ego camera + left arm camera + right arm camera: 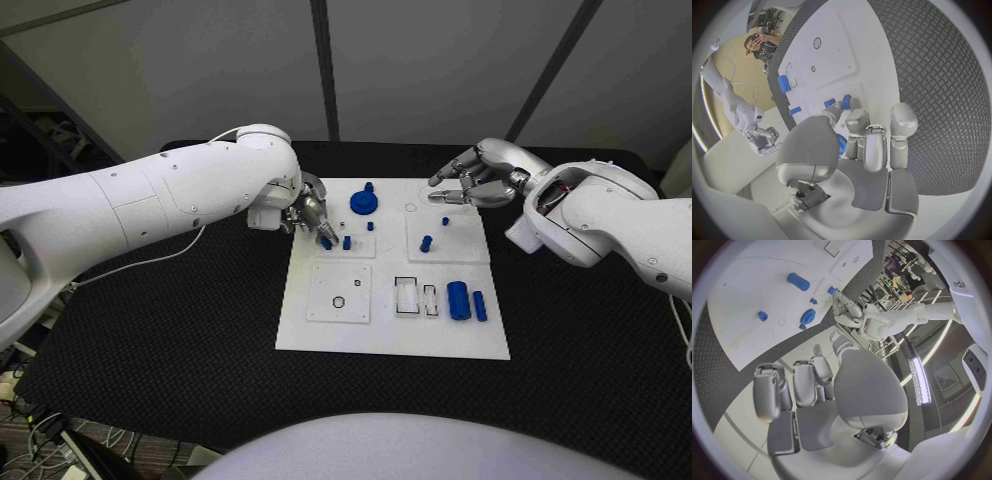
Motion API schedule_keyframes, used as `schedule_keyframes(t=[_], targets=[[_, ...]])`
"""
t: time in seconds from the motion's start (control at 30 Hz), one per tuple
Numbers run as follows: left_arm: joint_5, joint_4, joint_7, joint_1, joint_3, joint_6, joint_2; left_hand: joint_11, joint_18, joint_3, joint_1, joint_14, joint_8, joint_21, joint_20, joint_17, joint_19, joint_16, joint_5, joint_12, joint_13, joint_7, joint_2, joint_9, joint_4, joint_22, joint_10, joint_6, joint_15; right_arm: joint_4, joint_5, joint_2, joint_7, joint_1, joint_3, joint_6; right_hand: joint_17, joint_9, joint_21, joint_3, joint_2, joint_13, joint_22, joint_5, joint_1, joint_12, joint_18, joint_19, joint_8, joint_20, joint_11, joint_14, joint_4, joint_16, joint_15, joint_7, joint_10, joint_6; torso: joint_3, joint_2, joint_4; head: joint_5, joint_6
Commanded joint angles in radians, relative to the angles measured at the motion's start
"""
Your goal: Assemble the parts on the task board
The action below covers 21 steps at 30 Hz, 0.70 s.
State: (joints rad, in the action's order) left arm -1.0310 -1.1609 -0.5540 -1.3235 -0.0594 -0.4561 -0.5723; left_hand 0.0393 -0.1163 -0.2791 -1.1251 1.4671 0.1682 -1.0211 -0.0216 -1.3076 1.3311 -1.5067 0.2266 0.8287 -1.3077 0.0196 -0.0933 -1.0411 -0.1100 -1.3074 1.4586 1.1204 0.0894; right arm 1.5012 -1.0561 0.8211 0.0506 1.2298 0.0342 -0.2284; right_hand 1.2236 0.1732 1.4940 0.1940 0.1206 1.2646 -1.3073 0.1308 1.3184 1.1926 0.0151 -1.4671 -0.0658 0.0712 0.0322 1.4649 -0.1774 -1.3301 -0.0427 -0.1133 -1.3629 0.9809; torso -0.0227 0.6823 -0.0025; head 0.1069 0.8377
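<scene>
Head view: your left hand (307, 215) at far-left corner of task board (392, 335), fingers curled down onto small blue peg (327, 241), apparently pinching it; peg axis upright. Right hand (479, 183) hovers off far-right edge, fingers apart, holding nothing. Left nearer.

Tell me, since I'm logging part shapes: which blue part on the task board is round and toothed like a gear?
The blue gear at the board's far edge, between the two hands; the other blue parts are plain pegs or cylinders.
</scene>
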Motion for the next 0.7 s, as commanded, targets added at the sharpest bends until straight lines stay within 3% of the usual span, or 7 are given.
schedule_keyframes(t=[0.03,0.5,0.63,0.7], targets=[[-0.005,-0.003,-0.018,0.004,-0.003,-0.011,-0.003,0.003,0.007,0.003,0.010,0.074,-0.002,-0.004,-0.001,-0.157,0.008,-0.004,-0.007,0.007,-0.027,0.002,-0.001,0.000,-0.010,-0.079,0.008,0.008,0.003,0.000,-0.001,-0.001,-0.011,0.002,0.000,-0.001,-0.001,0.002,-0.003,0.000,-0.005,-0.002,-0.176,0.004,0.000,0.000,0.009,-0.050,0.000,-0.006,-0.003,0.032,-0.007,0.002,-0.004,0.000,-0.003,0.006,-0.0002,0.000,0.0000,0.000,-0.001],[-0.005,-0.008,-0.022,0.004,-0.003,0.002,-0.006,0.004,0.009,0.032,0.015,0.076,0.001,-0.014,0.000,-0.161,0.016,-0.007,-0.021,0.015,-0.029,0.000,-0.010,-0.001,-0.051,-0.084,0.013,0.015,0.005,0.000,-0.001,-0.001,-0.011,0.002,0.000,-0.002,-0.002,0.002,-0.005,0.000,-0.004,-0.002,-0.174,0.004,0.000,-0.001,0.009,-0.049,0.000,-0.006,-0.002,0.032,-0.007,0.003,-0.004,0.000,-0.002,0.005,-0.0004,0.000,-0.0003,0.001,0.000],[-0.005,-0.008,-0.024,0.004,-0.003,0.008,-0.006,0.005,0.010,0.045,0.010,0.077,0.002,-0.016,0.001,-0.163,0.018,-0.008,-0.044,0.019,-0.029,-0.001,-0.010,-0.002,-0.069,-0.085,0.014,0.017,0.006,0.000,-0.001,-0.001,-0.011,0.002,0.000,-0.002,-0.002,0.002,-0.005,0.000,-0.004,-0.002,-0.174,0.004,0.000,-0.001,0.009,-0.049,0.000,-0.006,-0.002,0.032,-0.007,0.003,-0.004,0.000,-0.002,0.005,-0.0005,0.000,-0.0001,0.001,-0.001],[-0.005,-0.008,-0.024,0.004,-0.003,0.013,-0.006,0.005,0.010,0.054,0.007,0.077,0.004,-0.018,0.001,-0.164,0.020,-0.009,-0.073,0.020,-0.030,-0.001,-0.008,-0.004,-0.081,-0.086,0.015,0.019,0.006,0.000,-0.001,-0.001,-0.011,0.002,0.000,-0.003,-0.002,0.002,-0.005,0.000,-0.004,-0.002,-0.174,0.004,0.000,-0.001,0.009,-0.049,0.000,-0.006,-0.002,0.032,-0.007,0.003,-0.004,0.000,-0.002,0.005,-0.0003,0.000,-0.0002,0.001,-0.001]])
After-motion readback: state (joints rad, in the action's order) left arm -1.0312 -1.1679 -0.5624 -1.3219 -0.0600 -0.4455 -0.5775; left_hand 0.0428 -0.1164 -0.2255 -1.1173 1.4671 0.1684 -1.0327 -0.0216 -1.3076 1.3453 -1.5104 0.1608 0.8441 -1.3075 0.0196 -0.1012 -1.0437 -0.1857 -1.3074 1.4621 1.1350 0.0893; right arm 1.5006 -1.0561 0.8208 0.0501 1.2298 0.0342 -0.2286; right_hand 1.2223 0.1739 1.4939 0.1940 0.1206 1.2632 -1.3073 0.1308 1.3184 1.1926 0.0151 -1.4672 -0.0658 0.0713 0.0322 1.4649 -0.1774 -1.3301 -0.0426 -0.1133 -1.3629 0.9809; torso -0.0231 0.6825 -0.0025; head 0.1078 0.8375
